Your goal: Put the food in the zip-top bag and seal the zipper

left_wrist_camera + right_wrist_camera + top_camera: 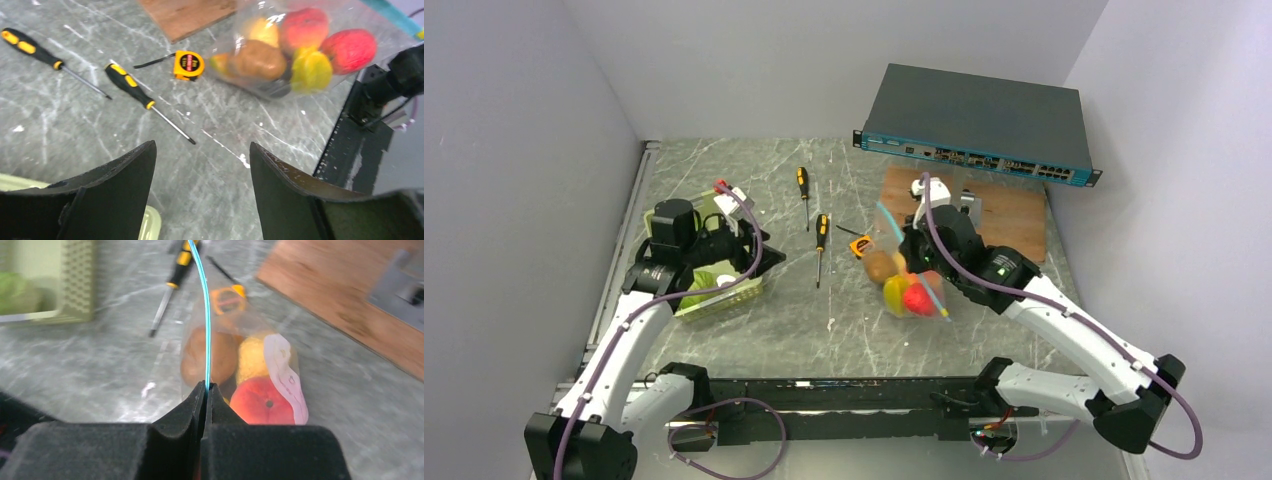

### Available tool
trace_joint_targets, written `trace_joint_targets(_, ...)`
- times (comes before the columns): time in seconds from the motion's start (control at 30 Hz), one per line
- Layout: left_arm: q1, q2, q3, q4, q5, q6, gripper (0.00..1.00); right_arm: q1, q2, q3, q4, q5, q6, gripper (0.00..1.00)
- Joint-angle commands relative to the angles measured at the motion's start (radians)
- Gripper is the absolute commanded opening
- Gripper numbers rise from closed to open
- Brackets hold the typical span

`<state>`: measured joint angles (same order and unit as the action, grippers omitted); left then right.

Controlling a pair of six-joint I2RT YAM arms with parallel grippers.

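The clear zip-top bag (908, 283) hangs from my right gripper with several toy fruits inside: a brown one (199, 359), a yellow one (253, 358) and a red peach (260, 401). They also show in the left wrist view (300, 50). The teal zipper (205, 315) runs through my right gripper (206, 388), which is shut on it near the middle; the top view shows that gripper (912, 250) over the bag. My left gripper (202, 150) is open and empty, hovering by the pale green tray (742, 291), left of the bag. A green fruit (696, 296) lies in the tray.
Two screwdrivers (803, 190) (821, 240) and a yellow tape measure (861, 246) lie between the tray and the bag. A wooden board (1009, 220) holding a metal part lies behind the bag. A network switch (979, 130) stands at the back right.
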<state>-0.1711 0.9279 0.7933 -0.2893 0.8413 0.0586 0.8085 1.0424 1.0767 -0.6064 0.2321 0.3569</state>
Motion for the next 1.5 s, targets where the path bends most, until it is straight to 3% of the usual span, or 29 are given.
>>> trace_joint_targets(0.0,-0.001,-0.021,0.003,0.024,-0.156,0.003,0.73,-0.044,-0.048,0.061,-0.191,0.26,0.042,0.0)
trace_joint_targets(0.2,-0.002,-0.059,-0.009,0.033,-0.311,-0.011,0.79,-0.091,-0.039,0.049,-0.317,0.468,0.032,0.0)
trace_joint_targets(0.33,-0.003,-0.089,-0.019,0.036,-0.415,-0.014,0.81,-0.089,0.026,0.048,-0.307,0.481,0.01,0.0)
trace_joint_targets(0.5,-0.017,-0.114,-0.025,0.023,-0.524,-0.006,0.82,-0.042,0.134,0.055,-0.203,0.352,0.018,0.0)
trace_joint_targets(0.97,-0.031,-0.126,-0.029,0.018,-0.579,0.0,0.81,0.066,0.341,-0.067,0.199,-0.059,0.215,0.04)
trace_joint_targets(1.07,-0.031,-0.127,-0.031,0.019,-0.586,0.0,0.81,0.071,0.344,-0.101,0.251,-0.084,0.218,0.12)
trace_joint_targets(1.3,-0.031,-0.144,-0.038,0.029,-0.589,-0.002,0.82,0.072,0.303,-0.137,0.309,-0.167,0.143,0.45)
trace_joint_targets(1.47,-0.038,-0.18,-0.044,0.036,-0.613,0.002,0.82,0.072,0.207,-0.126,0.283,-0.169,0.087,0.58)
